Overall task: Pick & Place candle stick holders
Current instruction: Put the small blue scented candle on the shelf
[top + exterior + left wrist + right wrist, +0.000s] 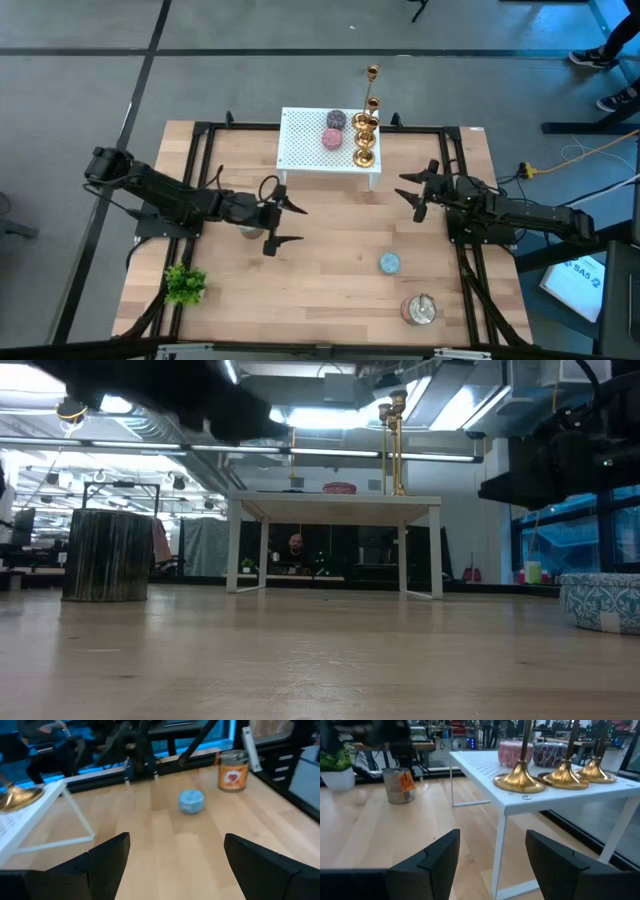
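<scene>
Three upright gold candle holders (560,772) stand on the white shelf (485,762) just ahead of the right gripper's (418,195) partly open, empty fingers — the left gripper (277,217), wide open, sits farther off.

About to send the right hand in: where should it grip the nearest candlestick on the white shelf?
Grip the nearest candlestick on its thin upright stem, just above the flared base. Come in level from the shelf's open front edge with the open right hand. The neighbouring candlesticks crowd one side.

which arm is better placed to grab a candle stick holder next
Probably the right. The right gripper is open beside the white shelf's end, where the candle stick holders stand. The left gripper sits farther off.
</scene>
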`<state>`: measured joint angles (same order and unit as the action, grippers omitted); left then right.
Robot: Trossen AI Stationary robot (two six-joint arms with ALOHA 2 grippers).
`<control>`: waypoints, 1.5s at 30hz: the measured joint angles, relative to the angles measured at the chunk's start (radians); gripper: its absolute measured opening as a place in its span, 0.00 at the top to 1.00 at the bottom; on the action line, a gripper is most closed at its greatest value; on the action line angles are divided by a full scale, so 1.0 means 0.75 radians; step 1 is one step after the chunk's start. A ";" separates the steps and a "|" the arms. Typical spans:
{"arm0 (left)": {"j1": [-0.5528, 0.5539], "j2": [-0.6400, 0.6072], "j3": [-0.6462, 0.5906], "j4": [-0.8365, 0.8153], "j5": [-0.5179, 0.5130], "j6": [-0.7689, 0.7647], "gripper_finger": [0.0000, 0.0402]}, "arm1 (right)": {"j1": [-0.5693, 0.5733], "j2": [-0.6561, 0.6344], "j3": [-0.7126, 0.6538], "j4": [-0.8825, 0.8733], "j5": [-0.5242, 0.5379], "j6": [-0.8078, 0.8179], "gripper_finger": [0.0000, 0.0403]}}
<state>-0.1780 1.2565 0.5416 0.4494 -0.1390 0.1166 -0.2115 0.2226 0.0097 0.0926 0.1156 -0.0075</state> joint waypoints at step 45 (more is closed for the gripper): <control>0.206 0.001 -0.108 0.131 0.004 -0.071 0.20 | 0.010 0.897 0.935 -1.266 -0.381 0.649 0.42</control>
<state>-0.0235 1.2575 0.4606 0.5476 -0.1362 0.0631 -0.2039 0.8950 0.7109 -0.8571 -0.1703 0.4789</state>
